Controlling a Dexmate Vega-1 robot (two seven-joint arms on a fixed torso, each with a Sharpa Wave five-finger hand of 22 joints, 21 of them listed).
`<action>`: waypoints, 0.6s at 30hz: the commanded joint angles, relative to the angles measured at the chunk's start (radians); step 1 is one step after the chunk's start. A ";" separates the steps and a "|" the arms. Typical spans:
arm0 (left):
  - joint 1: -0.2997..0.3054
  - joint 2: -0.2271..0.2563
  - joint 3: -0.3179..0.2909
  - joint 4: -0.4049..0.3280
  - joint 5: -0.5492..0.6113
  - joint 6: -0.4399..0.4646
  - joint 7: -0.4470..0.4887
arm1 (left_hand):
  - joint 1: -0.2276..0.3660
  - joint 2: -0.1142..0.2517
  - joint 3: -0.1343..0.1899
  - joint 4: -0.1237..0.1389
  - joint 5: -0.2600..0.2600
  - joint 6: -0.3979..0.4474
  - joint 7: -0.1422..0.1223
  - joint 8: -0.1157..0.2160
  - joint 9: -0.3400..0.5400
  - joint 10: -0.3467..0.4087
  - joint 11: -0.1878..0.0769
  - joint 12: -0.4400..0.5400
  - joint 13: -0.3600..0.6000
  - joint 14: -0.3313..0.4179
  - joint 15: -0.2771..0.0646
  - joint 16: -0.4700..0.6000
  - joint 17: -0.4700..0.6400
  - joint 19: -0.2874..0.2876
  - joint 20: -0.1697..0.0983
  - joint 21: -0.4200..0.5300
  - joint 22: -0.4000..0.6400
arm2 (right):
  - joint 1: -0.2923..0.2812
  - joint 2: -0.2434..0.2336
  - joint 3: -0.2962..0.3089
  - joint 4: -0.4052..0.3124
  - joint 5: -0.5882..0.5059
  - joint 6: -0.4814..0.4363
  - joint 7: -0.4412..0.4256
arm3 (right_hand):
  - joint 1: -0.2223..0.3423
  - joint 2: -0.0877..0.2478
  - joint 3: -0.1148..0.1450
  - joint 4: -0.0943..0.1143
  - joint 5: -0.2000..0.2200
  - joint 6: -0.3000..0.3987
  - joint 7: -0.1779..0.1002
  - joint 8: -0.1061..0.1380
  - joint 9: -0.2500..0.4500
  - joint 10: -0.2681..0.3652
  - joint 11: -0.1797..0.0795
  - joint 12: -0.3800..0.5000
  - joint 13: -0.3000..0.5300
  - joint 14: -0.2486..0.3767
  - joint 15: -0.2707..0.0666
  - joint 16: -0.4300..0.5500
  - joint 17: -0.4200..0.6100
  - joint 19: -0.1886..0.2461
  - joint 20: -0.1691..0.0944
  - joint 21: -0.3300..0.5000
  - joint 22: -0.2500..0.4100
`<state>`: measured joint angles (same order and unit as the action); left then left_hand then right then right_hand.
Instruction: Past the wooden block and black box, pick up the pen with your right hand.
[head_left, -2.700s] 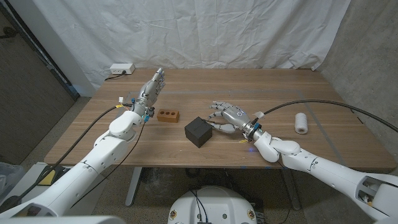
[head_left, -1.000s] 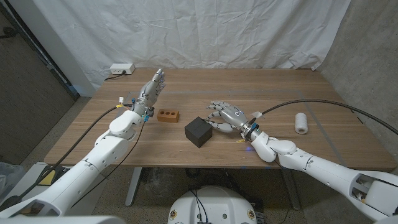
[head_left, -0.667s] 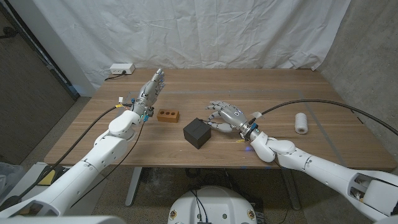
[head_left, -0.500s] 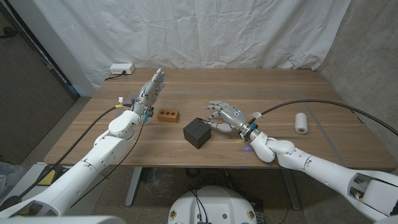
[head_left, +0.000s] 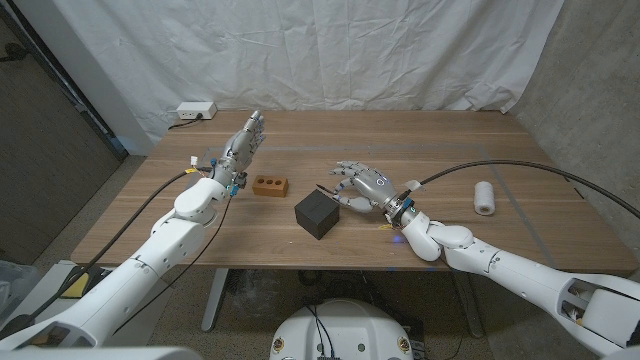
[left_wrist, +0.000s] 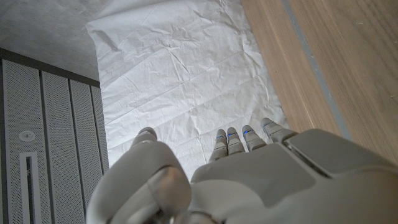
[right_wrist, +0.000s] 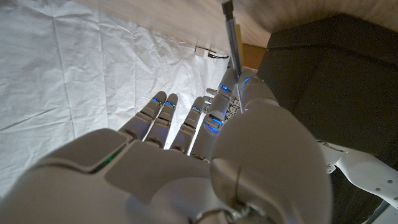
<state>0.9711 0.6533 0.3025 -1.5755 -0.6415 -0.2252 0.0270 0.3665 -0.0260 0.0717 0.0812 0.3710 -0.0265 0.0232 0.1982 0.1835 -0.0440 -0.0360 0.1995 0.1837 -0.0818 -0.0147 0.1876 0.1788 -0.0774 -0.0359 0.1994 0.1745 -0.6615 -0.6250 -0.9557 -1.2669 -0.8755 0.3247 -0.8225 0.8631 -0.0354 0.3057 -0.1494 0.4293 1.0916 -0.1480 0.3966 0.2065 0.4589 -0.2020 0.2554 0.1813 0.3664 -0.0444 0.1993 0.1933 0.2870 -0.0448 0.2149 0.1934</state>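
The pen is a thin dark stick poking out from my right hand just past the black box. In the right wrist view the pen runs up from between the thumb and a finger of my right hand, pinched there, with the black box close beside it. The wooden block, brown with three holes, lies left of the box. My left hand is raised over the far left of the table, fingers straight and apart, holding nothing; the left wrist view shows the back of it.
A white roll stands on the table to the right. A white power strip lies at the far left corner. A black cable arcs over the right side. A white sheet hangs behind the table.
My right hand has edged left toward the box, and the pen's end now sticks out past its fingers. The black box has slid slightly left. The left arm has not moved.
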 joint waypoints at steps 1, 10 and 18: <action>-0.006 0.005 -0.001 -0.006 0.004 0.001 0.001 | 0.005 0.007 -0.006 0.003 0.002 -0.001 0.001 -0.003 0.003 -0.006 0.004 -0.001 0.003 -0.005 0.006 -0.002 0.003 -0.007 -0.040 -0.001 0.005 | 0.005 0.005 0.000 0.006 -0.008 -0.007 -0.038 | 0.008 0.012 0.001 0.004 0.001 0.077 -0.074 0.004 -0.002 0.002 -0.009 -0.004 0.004 0.002 -0.044 0.000 0.004 0.006 -0.003 0.005 0.002; -0.010 0.005 0.000 -0.005 0.004 0.001 -0.003 | 0.006 0.008 -0.008 0.003 0.002 0.000 0.001 -0.003 0.003 -0.006 0.002 -0.001 0.003 -0.007 0.007 -0.002 0.003 -0.008 -0.040 -0.001 0.005 | 0.004 0.004 0.002 -0.003 -0.009 -0.018 -0.048 | 0.010 0.014 -0.001 0.006 -0.002 0.078 -0.074 0.002 -0.004 0.003 -0.008 -0.005 0.004 0.005 -0.046 0.002 0.006 0.007 -0.004 0.006 0.002; -0.008 0.005 -0.002 -0.003 0.002 -0.005 -0.007 | 0.006 0.008 -0.009 0.003 0.002 -0.001 0.000 -0.003 0.003 -0.006 0.003 -0.001 0.003 -0.006 0.007 -0.002 0.003 -0.008 -0.039 -0.001 0.005 | -0.005 -0.004 0.013 -0.026 0.005 -0.025 -0.035 | 0.013 0.014 -0.003 0.007 -0.003 0.078 -0.074 0.000 -0.006 0.005 -0.008 -0.007 0.004 0.006 -0.046 0.002 0.006 0.009 -0.005 0.006 0.003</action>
<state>0.9632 0.6577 0.3024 -1.5797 -0.6393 -0.2252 0.0247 0.3664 -0.0260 0.0690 0.0840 0.3710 -0.0265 0.0232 0.1982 0.1835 -0.0440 -0.0360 0.1996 0.1837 -0.0818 -0.0147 0.1876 0.1788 -0.0774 -0.0359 0.1994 0.1745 -0.6581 -0.6220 -0.9549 -1.2706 -0.8824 0.3107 -0.8606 0.8646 -0.0366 0.3014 -0.1474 0.4284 1.0915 -0.1481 0.3966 0.1969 0.4553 -0.2055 0.2513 0.1814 0.3663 -0.0444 0.1993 0.1980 0.2869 -0.0448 0.2149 0.1933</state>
